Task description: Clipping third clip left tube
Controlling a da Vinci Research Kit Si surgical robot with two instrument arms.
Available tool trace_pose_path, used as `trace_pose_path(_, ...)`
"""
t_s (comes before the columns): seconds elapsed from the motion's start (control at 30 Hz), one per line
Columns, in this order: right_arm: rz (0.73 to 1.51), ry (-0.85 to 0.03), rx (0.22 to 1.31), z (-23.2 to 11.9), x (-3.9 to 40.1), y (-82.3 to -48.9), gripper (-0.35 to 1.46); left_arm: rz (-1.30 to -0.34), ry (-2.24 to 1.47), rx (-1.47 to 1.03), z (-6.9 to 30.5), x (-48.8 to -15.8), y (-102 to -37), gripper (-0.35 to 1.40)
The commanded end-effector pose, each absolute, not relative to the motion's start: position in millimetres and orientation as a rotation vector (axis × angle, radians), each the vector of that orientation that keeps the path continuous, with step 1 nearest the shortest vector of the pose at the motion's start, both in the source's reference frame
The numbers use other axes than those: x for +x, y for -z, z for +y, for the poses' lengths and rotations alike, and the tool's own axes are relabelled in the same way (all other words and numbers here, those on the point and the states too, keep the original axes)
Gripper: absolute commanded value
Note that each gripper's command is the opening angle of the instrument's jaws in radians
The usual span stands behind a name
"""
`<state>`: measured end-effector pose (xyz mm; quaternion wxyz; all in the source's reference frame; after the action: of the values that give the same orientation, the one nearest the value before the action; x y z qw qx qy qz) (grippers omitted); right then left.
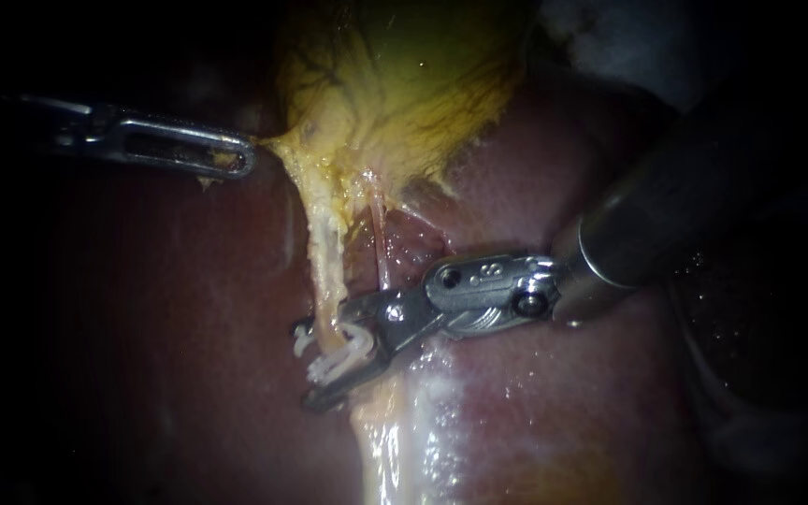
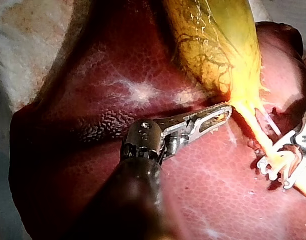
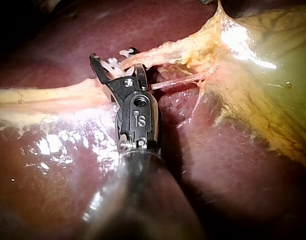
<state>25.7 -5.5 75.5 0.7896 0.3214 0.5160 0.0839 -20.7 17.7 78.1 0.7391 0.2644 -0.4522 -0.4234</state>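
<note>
The left tube (image 1: 324, 243) is a pale yellow strand running down from the gallbladder (image 1: 404, 75) across the liver (image 1: 161, 327). White clips (image 1: 340, 353) sit on its lower end. My right instrument (image 1: 303, 367) comes in from the right; its jaws stand open astride the tube at the clips. My left instrument (image 1: 240, 161) is shut on the gallbladder's neck tissue and pulls it leftward. In the right wrist view the open jaws (image 3: 115, 65) straddle the tube (image 3: 162, 52) and the clips (image 3: 113, 62). In the left wrist view the jaws (image 2: 225, 112) grip the gallbladder's (image 2: 212, 45) edge.
A thinner pink tube (image 1: 379, 234) runs just right of the left tube, also seen beside my right instrument (image 3: 177, 81). A pale wet band of tissue (image 1: 395, 449) continues below the clips. Liver (image 2: 118, 100) surrounds both instruments.
</note>
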Motion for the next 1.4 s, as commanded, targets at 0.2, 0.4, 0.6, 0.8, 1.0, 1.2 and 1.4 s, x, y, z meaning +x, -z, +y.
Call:
trace_pose_path(0.2,1.117,-0.19,0.694,-4.8,25.4,-75.4,0.48,-0.992,0.929,0.582,17.8,-20.5,-77.9,-0.35)
trace_pose_path(0.4,1.169,-0.256,0.724,-2.2,24.1,-75.5,0.49,-0.991,0.931,0.582,18.1,-20.2,-77.6,-0.35)
trace_pose_path(0.6,1.227,-0.479,0.845,0.7,23.5,-76.3,0.49,-0.991,0.931,0.583,18.1,-20.2,-77.5,-0.35)
trace_pose_path(0.8,1.29,-0.628,0.995,1.3,24.0,-76.8,0.49,-0.991,0.931,0.583,18.1,-20.2,-77.5,-0.35)
trace_pose_path(1.0,1.374,-0.717,1.166,0.7,24.9,-76.3,0.49,-0.991,0.931,0.583,18.1,-20.2,-77.5,-0.35)
trace_pose_path(1.2,1.337,-0.9,1.187,-0.1,25.6,-75.5,0.48,-0.991,0.931,0.583,18.0,-20.2,-77.5,-0.35)
trace_pose_path(1.4,1.331,-0.927,1.195,-0.5,26.1,-75.0,0.4,-0.991,0.931,0.583,18.0,-20.2,-77.5,-0.35)
